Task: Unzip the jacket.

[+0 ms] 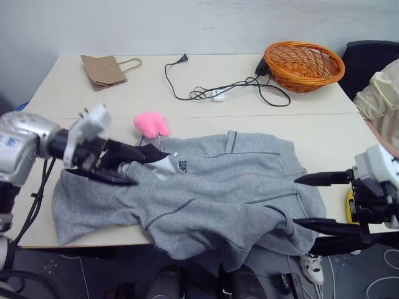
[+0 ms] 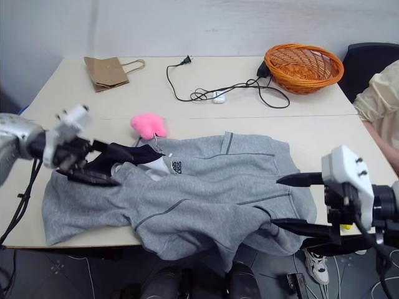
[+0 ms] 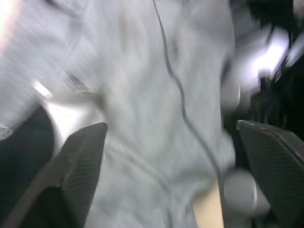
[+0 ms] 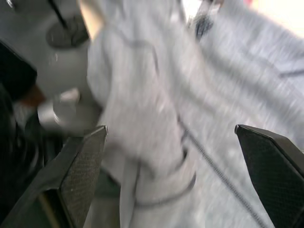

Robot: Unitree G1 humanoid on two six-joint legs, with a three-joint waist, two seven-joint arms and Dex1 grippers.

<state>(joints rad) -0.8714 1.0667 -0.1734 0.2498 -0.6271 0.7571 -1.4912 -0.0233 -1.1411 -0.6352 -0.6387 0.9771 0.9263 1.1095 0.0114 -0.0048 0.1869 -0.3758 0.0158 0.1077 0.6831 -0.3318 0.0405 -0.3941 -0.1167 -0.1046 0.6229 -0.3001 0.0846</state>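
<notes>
Left eye view: the table [image 1: 324, 134] is the largest thing here, a pale top running from wall side to near edge. The jacket [image 1: 212, 193] lies spread across its near half, light grey, with part of its lower side hanging over the near edge. Its collar end is turned back at the robot's left, where dark lining and a white label show beside a small dark logo.

The left gripper [image 1: 128, 165] hangs over that collar end, fingers spread wide with nothing between them; whether the lower finger touches the fleece cannot be told. The right gripper [image 1: 312, 200] stands at the jacket's right side near the table's edge, fingers also spread wide and empty, just beside the hanging fabric. The jacket lies between the two grippers.

Beyond the jacket, an orange wicker basket [image 1: 304, 65] sits at the far right. A brown paper bag [image 1: 105, 70] lies flat at the far left. A black cable [image 1: 224, 87] loops between them. A pink plush toy [image 1: 151, 124] rests just beside the collar. A person's cream sleeve [image 1: 380, 103] shows at the right edge.
</notes>
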